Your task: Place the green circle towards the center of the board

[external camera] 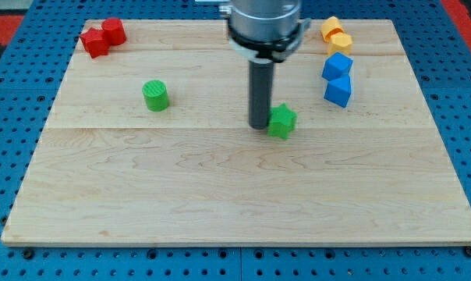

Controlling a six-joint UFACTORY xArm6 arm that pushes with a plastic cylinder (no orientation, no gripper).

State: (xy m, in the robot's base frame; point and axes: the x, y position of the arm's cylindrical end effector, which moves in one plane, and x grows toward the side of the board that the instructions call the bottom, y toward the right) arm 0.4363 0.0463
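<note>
Wood forms the board (220,195), a pale slab lying on a blue pegged table (9,156); use the board as your landmark. No containers are on it; every block sits directly on the wood.

Locate the green circle (155,95) in the board's upper left part, well apart from the other blocks and left of centre. It stands upright and alone.

Locate my tip (258,126) near the board's centre, slightly toward the view's top. The rod (260,94) hangs straight down from the arm's dark collar. You have no claw here, so neither a wide, narrow nor holding state applies: the rod ends plainly.

A green star-like block (282,122) sits just beside my tip on the view's right, touching or nearly so; you cannot tell which.

Two red blocks (103,37) touch at the board's top left corner. Two yellow blocks (335,34) touch near the top right corner, with two blue blocks (338,79) just below them.
</note>
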